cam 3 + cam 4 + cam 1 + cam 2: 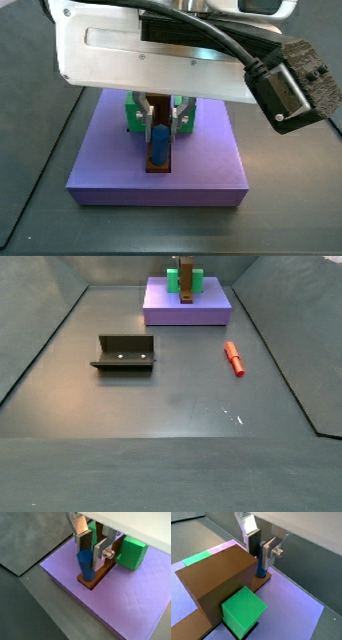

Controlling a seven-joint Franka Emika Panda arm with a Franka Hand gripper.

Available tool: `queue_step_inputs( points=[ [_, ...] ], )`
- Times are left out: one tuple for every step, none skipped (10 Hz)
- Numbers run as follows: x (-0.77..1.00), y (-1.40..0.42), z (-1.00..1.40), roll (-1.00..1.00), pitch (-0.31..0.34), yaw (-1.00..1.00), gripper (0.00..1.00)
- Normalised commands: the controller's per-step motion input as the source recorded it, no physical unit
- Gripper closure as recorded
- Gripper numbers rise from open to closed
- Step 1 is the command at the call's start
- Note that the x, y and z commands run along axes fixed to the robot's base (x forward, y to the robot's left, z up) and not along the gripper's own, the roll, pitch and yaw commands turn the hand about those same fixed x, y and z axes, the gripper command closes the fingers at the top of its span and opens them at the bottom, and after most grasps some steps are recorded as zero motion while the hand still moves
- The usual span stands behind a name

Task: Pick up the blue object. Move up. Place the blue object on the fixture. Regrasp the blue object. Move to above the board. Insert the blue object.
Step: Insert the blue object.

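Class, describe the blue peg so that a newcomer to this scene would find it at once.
Start at the purple slab at the far end of the floor. On it a brown board lies between green blocks. The blue peg stands upright at the board's end, between the jaws of the gripper. It is the only blue piece; the similar red peg lies on the floor.

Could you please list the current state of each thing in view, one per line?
Pincer: over the purple slab, shut on the blue peg.
Blue peg: upright, its lower end at the brown board.
Brown board: lying on the purple slab, between the green blocks.
Red peg: lying loose on the floor, untouched.
Fixture: empty, standing on the floor.
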Motion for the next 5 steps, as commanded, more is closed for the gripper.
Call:
queue_step_inputs(
  points=[
    [0.05,0.0,-0.11,0.02,0.037,-0.01,1.0],
    [0.01,0.0,0.0,0.0,0.039,0.0,1.0],
    [0.0,0.0,0.0,-0.02,0.0,0.0,1.0],
    [0.0,0.0,0.0,0.01,0.0,0.0,1.0],
    [0.0,0.0,0.0,0.0,0.0,0.0,1.0]
  ],
)
